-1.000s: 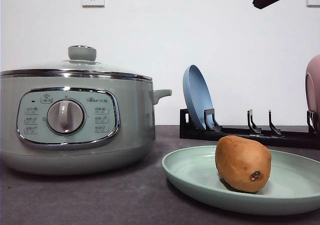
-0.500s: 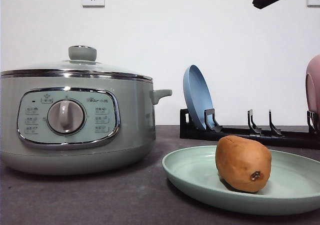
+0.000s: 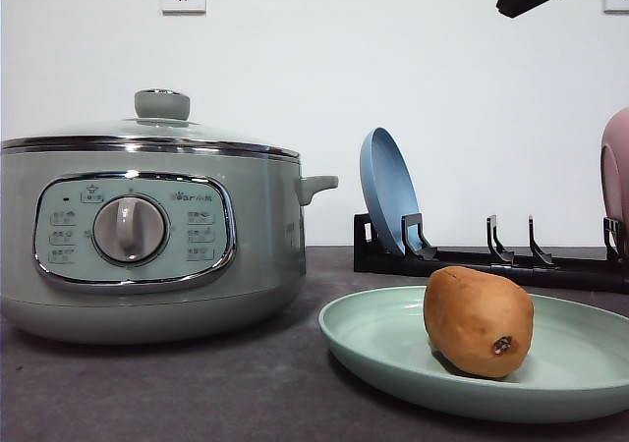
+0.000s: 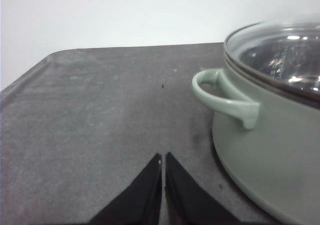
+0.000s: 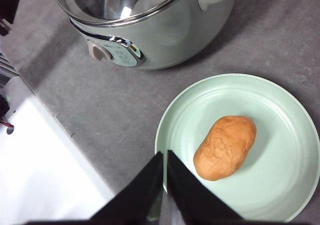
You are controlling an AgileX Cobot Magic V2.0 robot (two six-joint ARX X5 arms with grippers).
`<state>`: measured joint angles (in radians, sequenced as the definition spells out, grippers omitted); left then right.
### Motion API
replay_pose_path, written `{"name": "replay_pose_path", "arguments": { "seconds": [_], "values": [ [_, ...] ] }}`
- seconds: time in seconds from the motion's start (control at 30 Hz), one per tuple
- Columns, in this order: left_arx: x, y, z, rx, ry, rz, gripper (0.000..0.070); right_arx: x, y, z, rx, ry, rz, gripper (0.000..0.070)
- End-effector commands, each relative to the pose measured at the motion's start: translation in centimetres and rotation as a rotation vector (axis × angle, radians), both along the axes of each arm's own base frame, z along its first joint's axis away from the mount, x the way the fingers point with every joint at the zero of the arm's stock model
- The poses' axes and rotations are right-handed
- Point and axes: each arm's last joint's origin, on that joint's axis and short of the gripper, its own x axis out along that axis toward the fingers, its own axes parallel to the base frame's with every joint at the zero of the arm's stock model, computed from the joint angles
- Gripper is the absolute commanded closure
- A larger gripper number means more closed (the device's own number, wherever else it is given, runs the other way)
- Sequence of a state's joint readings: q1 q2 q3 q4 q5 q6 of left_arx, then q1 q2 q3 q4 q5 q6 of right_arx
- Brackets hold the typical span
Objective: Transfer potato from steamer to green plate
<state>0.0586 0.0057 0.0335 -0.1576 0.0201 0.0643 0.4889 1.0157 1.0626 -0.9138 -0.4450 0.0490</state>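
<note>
Black, both pairs of fingers pressed together on nothing: left gripper (image 4: 163, 157) hanging low over the grey table (image 4: 100, 115) beside the side handle of the large round sage-green steamer (image 4: 270, 135), right gripper (image 5: 165, 157) hovering high above the rim of the wide shallow mint-green plate (image 5: 280, 90). Lying on that plate, apart from either gripper: fist-sized oval orange-brown potato (image 3: 479, 321), dark eye spot facing front. Standing behind in a black rack (image 3: 491, 260): round blue plate (image 3: 388, 192).
</note>
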Motion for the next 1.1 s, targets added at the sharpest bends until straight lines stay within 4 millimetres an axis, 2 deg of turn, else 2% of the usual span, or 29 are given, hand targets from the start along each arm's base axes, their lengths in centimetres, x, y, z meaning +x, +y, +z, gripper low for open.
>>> {"name": "replay_pose_path", "arguments": {
  "seconds": [0.0, 0.2, 1.07],
  "values": [
    [0.05, 0.04, -0.15, -0.001, -0.009, 0.009, 0.0698, 0.15, 0.18, 0.44, 0.006, -0.022, 0.011, 0.07],
    [0.05, 0.04, -1.02, -0.005, 0.05, 0.008, 0.0698, 0.15, 0.18, 0.45, 0.006, -0.022, 0.011, 0.07],
    [0.05, 0.04, -0.99, -0.004, 0.048, 0.008, 0.0698, 0.15, 0.19, 0.45, 0.007, -0.023, 0.012, 0.07]
  ]
}}
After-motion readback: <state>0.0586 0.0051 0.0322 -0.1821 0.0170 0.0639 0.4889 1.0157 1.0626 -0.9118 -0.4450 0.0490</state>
